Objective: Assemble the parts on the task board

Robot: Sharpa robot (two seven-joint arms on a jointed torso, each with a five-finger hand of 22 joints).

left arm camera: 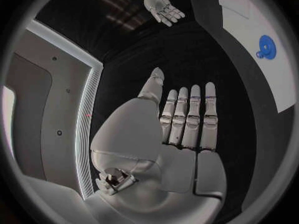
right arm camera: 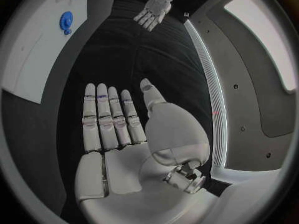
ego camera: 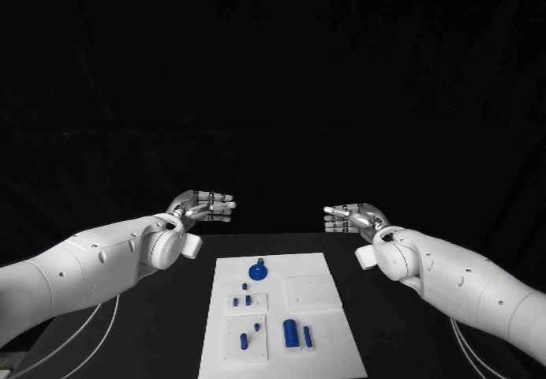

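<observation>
The white task board (ego camera: 319, 324) lies in the middle of the black table. A round blue part (ego camera: 258, 272) sits near its far edge, and small blue pegs (ego camera: 244, 300) and two longer blue pieces (ego camera: 296, 334) lie nearer me. My left hand (ego camera: 205, 207) floats above the table beyond the board's far left corner, fingers straight and apart, holding nothing. My right hand (ego camera: 355, 217) hovers beyond the far right corner, also flat and empty. In the left wrist view my left hand (left arm camera: 187, 119) shows an empty palm, with the board (left arm camera: 249, 40) and round part (left arm camera: 266, 47) beside it. In the right wrist view my right hand (right arm camera: 115, 122) is empty too.
Bare black table (ego camera: 170, 332) lies on both sides of the board. White cables (ego camera: 80, 332) run along the table under my left arm. The opposite hand shows far off in each wrist view (left arm camera: 161, 6) (right arm camera: 152, 10).
</observation>
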